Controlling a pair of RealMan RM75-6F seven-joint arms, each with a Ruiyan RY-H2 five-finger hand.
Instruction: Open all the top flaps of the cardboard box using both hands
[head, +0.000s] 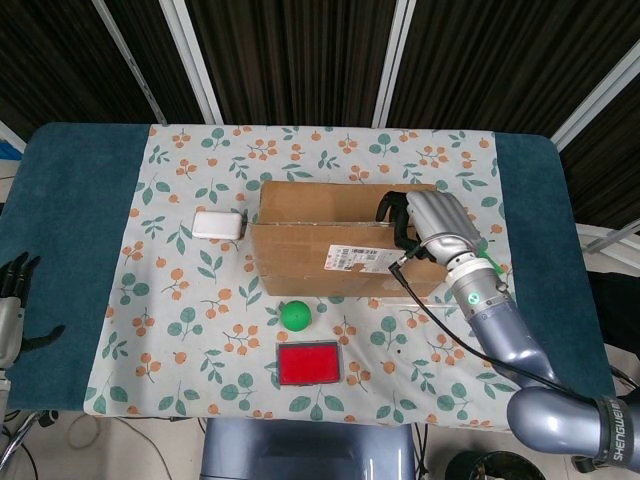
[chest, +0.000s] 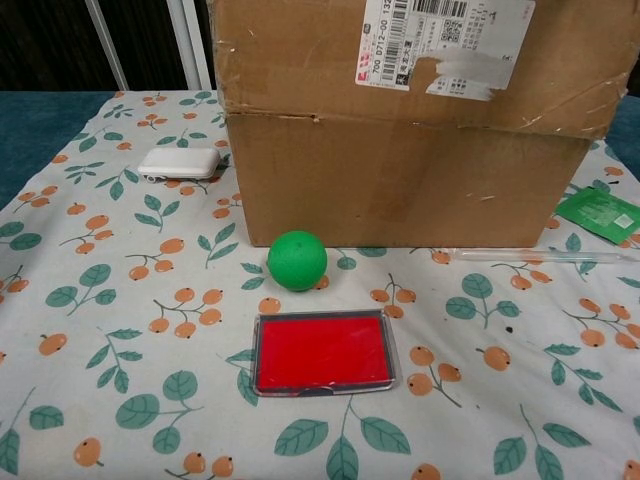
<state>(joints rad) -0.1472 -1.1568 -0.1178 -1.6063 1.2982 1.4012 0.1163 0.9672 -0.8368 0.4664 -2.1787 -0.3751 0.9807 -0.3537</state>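
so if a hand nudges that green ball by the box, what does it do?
The small green ball is round and sits free on the flat floral tablecloth, so it would likely roll away. Its matte surface suggests foam or rubber, probably light. The brown cardboard box behind would likely stop it.

Floral tablecloth (head: 180, 320), cardboard box (chest: 400, 180), green ball (chest: 297, 260), red case (chest: 322, 353)

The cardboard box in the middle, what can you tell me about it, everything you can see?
The cardboard box is plain brown, with clear tape and a white barcode label on its near top flap. That flap is raised, tilting away from the robot. The right hand holds its far edge near the right corner. It sits mid-table on the floral cloth; a green ball lies just before it.
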